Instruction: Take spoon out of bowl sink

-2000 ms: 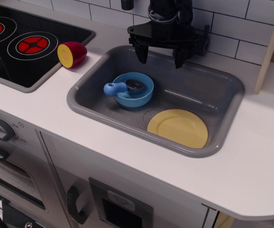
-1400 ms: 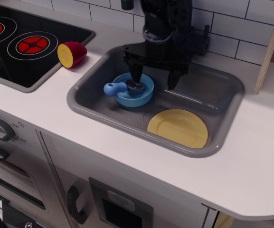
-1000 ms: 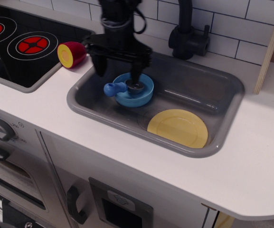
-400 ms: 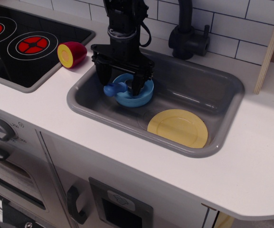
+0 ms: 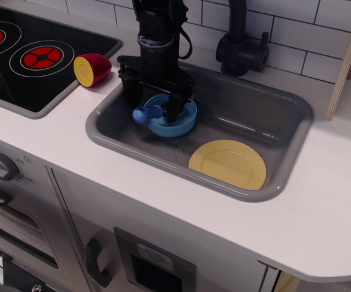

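Note:
The light-blue bowl [image 5: 178, 124] sits at the left of the grey sink [image 5: 266, 109]. The spoon's blue knob-ended handle [image 5: 143, 114] sticks out over the bowl's left rim; its scoop is hidden behind the gripper. My black gripper [image 5: 151, 104] hangs straight down over the bowl's left side, open. One finger [image 5: 129, 94] is left of the handle and the other [image 5: 173, 104] reaches into the bowl, so the handle lies between them. I cannot tell if either touches it.
A flat yellow plate [image 5: 228, 163] lies at the sink's front right. A black tap [image 5: 241, 36] stands behind the sink. A red and yellow toy fruit half [image 5: 92, 69] sits on the white counter between the sink and the black hob [image 5: 29, 55].
The gripper swung from the sink's back right to the left over the bowl and came down around the spoon handle. In the last 0.4 s it barely moved. Bowl and spoon stayed put.

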Robot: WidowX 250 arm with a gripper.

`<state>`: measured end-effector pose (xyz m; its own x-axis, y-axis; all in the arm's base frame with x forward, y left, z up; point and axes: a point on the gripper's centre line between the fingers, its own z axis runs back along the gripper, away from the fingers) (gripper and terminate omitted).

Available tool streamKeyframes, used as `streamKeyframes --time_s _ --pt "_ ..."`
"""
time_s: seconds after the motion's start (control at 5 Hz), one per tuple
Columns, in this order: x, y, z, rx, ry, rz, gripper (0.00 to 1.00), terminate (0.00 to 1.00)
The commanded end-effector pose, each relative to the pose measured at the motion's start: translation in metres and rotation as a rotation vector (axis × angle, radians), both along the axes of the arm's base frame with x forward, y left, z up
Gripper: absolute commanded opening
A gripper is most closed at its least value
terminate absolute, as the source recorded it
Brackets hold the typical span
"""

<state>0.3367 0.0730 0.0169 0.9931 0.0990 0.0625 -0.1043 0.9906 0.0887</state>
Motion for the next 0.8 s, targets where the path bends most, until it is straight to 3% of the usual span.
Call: streamKeyframes --time_s 0.0,0.6 --pt "0.008 0.004 0.009 0.009 0.000 -0.053 1.00 0.00" --pt "0.005 0.001 -0.002 0.028 -0.010 -0.073 1.00 0.00"
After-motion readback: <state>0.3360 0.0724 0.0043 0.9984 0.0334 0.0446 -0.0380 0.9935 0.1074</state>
